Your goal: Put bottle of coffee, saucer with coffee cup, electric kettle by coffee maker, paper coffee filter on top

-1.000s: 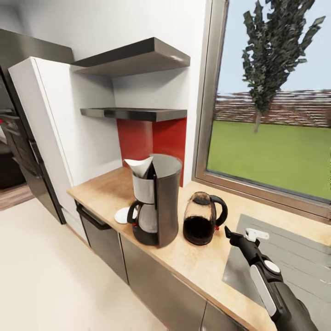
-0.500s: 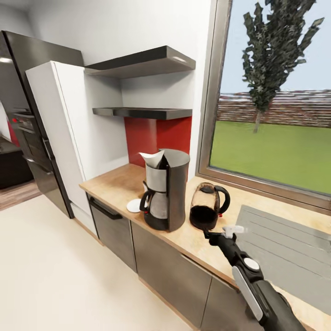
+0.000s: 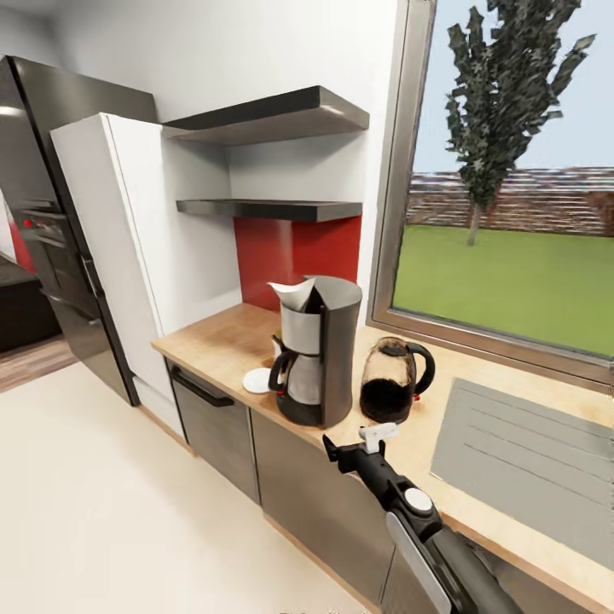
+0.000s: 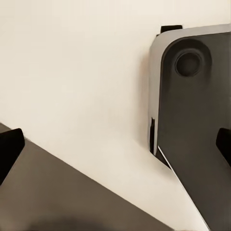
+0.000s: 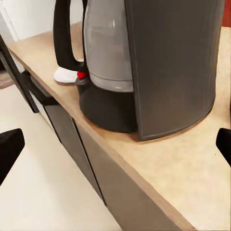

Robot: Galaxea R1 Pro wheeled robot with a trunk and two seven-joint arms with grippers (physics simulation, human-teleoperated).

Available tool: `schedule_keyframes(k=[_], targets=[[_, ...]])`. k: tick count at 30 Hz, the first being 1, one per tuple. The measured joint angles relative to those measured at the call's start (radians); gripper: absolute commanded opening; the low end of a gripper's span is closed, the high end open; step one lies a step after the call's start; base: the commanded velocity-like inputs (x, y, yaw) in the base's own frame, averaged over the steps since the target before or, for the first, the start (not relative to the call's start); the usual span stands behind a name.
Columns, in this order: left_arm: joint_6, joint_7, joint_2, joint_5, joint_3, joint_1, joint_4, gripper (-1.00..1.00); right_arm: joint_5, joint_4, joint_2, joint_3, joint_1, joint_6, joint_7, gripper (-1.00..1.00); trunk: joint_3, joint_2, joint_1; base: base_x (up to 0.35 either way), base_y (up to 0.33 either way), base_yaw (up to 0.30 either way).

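The dark grey coffee maker (image 3: 322, 354) stands on the wooden countertop (image 3: 222, 341), a white paper filter (image 3: 293, 293) sticking up from its top. A white saucer (image 3: 255, 380) lies just left of it, and the glass electric kettle (image 3: 393, 380) with its black handle stands just right. My right gripper (image 3: 358, 440) hangs open in front of the counter edge, below the coffee maker and kettle. The right wrist view looks at the coffee maker (image 5: 168, 72) and saucer (image 5: 66, 74) between wide-open fingers (image 5: 9, 147). The left gripper (image 4: 115, 144) is open over the floor.
Two dark wall shelves (image 3: 273, 208) hang above the counter against a red backsplash. A white tall cabinet (image 3: 119, 247) and a black fridge (image 3: 43, 213) stand to the left. A grey sink panel (image 3: 520, 452) lies right, under the window. Pale open floor (image 3: 102, 512) spreads in front.
The whole view has shifted, so the camera moved back and left. My right arm swung left, from beside the kettle to in front of the counter edge below the coffee maker.
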State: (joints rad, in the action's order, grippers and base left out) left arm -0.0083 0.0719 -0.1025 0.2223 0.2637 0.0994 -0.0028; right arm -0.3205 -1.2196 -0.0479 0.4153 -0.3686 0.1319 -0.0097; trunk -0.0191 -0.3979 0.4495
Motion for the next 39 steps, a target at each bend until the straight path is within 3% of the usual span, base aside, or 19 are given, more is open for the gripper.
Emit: schedule_keyframes(k=[5,7,11,18,21,26,28,31,35,38,39], targets=[[0.000,0.000,0.001,0.000,0.000,0.000,0.000,1.00,0.000,0.000,0.002,0.003,0.000,0.000,0.000,1.00,0.000,0.000,0.000,-0.130,0.290,-0.244],[0.000,0.000,0.001,0.000,0.000,0.000,0.000,1.00,0.000,-0.001,0.003,0.056,0.000,-0.001,-0.001,1.00,0.000,0.000,0.000,-0.204,0.259,-0.263],[-0.001,0.000,0.001,0.000,-0.001,0.000,0.000,1.00,0.000,0.006,0.004,0.084,0.000,-0.001,-0.001,1.00,0.000,0.000,0.000,-0.244,0.236,-0.264],[-0.001,0.000,0.003,0.000,-0.001,0.001,-0.001,1.00,0.000,0.033,0.005,0.088,0.000,-0.001,-0.001,1.00,0.000,0.000,0.000,-0.222,0.195,-0.264],[-0.001,0.000,0.004,0.000,-0.001,0.002,-0.001,1.00,0.000,0.091,0.027,0.089,0.000,0.000,0.000,1.00,0.000,0.000,0.000,-0.029,0.026,-0.264],[-0.001,0.000,0.005,0.000,-0.001,0.002,0.000,1.00,0.001,0.296,0.056,0.090,0.000,-0.003,0.001,1.00,0.000,0.000,0.000,-0.004,0.004,-0.264],[-0.002,-0.001,0.005,0.000,0.000,0.001,0.000,1.00,0.003,0.524,0.087,0.089,0.001,-0.006,0.001,1.00,0.000,0.000,0.000,0.000,0.000,-0.256],[-0.002,-0.002,0.008,0.000,0.000,0.000,0.000,1.00,0.005,0.757,0.116,0.086,0.000,-0.035,0.001,1.00,0.000,0.000,0.000,0.000,0.000,-0.230],[-0.001,-0.002,0.010,-0.001,0.001,-0.006,0.000,1.00,0.010,0.946,0.125,0.082,0.000,-0.109,0.000,1.00,0.000,0.000,0.000,0.000,0.000,-0.206],[-0.005,-0.003,0.012,-0.002,0.004,-0.014,0.000,1.00,0.006,1.171,0.115,0.074,0.005,-0.160,-0.004,1.00,0.000,0.000,0.000,0.000,0.000,-0.227],[-0.012,-0.003,0.012,-0.003,0.004,-0.014,0.000,1.00,0.006,1.183,0.114,0.075,0.009,-0.160,-0.005,1.00,0.000,0.000,0.000,0.000,0.000,-0.254]])
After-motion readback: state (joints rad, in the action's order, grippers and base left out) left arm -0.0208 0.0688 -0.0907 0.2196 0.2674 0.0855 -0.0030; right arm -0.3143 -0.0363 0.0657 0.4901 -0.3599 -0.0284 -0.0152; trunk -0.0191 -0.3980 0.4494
